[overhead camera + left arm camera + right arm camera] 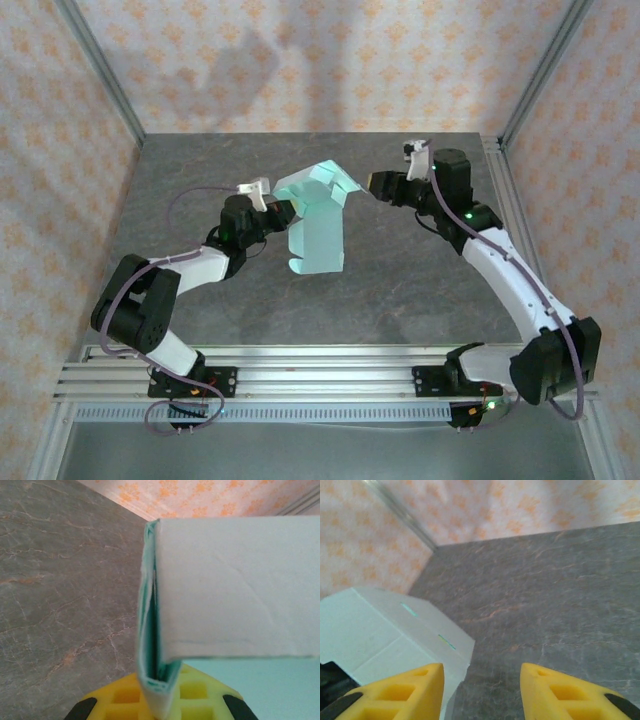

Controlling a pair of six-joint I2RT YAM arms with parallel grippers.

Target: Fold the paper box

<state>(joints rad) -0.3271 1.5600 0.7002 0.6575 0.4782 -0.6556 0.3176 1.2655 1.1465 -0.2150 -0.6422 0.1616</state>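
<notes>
Mint paper box (230,590) between left jaws

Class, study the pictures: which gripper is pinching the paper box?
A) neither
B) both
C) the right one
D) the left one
D: in the left wrist view the left gripper is shut on the folded edge of the paper box, while the right gripper is open beside it, with bare table between its fingers.

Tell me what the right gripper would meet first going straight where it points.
Probably the paper box: its corner sits just ahead of one side of the right gripper. The gap itself faces bare table, though depth is unclear.
</notes>
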